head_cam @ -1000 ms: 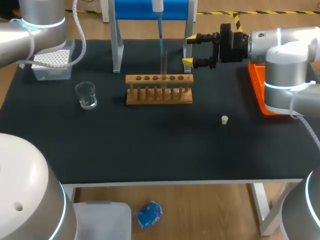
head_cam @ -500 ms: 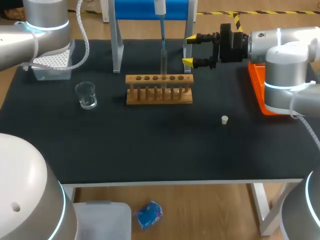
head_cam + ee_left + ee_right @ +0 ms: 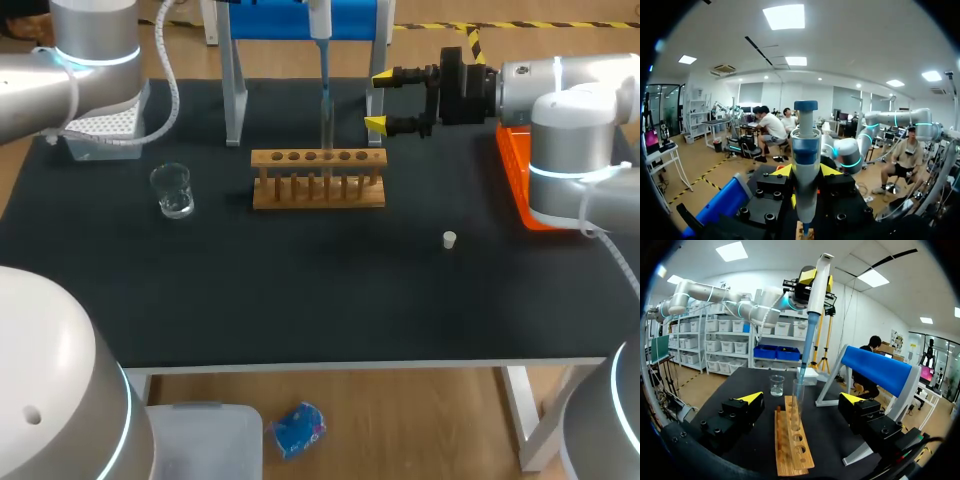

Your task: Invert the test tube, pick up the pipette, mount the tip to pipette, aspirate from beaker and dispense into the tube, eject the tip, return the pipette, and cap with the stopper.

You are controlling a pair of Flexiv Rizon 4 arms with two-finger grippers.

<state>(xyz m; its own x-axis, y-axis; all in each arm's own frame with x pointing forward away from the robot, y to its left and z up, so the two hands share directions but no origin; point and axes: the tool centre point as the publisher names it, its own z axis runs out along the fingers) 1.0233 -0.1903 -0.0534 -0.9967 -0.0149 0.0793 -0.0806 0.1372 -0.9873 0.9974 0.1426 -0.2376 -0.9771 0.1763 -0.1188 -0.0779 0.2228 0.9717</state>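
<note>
- Head view: the pipette [image 3: 319, 14] hangs over the far middle of the tabletop [image 3: 300, 300]. Its slim tip [image 3: 325, 75] points straight down at the test tube [image 3: 327, 125], which stands upright in the wooden rack [image 3: 318, 180]. The left jaws are out of sight here. The right jaws sit just right of the tube, spread wide and holding nothing. The beaker [image 3: 172, 190] stands left of the rack, and the stopper [image 3: 450, 239] lies well apart to the near right.
- Left wrist view: the left jaws are clamped on the pipette's body from both sides, with the plunger end sticking out above them. The pipette looks like light, rigid plastic, so the thick barrel is probably the right place to hold it.
- Right wrist view: the tip's end sits at the tube's mouth, though I cannot tell how deep it goes. The right jaws gape with the rack ahead of them and touch nothing. The tube is likely thin, slippery glass that sits loose in its hole, so a sideways nudge from the tip could tilt it. The tip itself is slender and would probably flex. The stopper looks tiny and light, and is best pinched by its sides.
</note>
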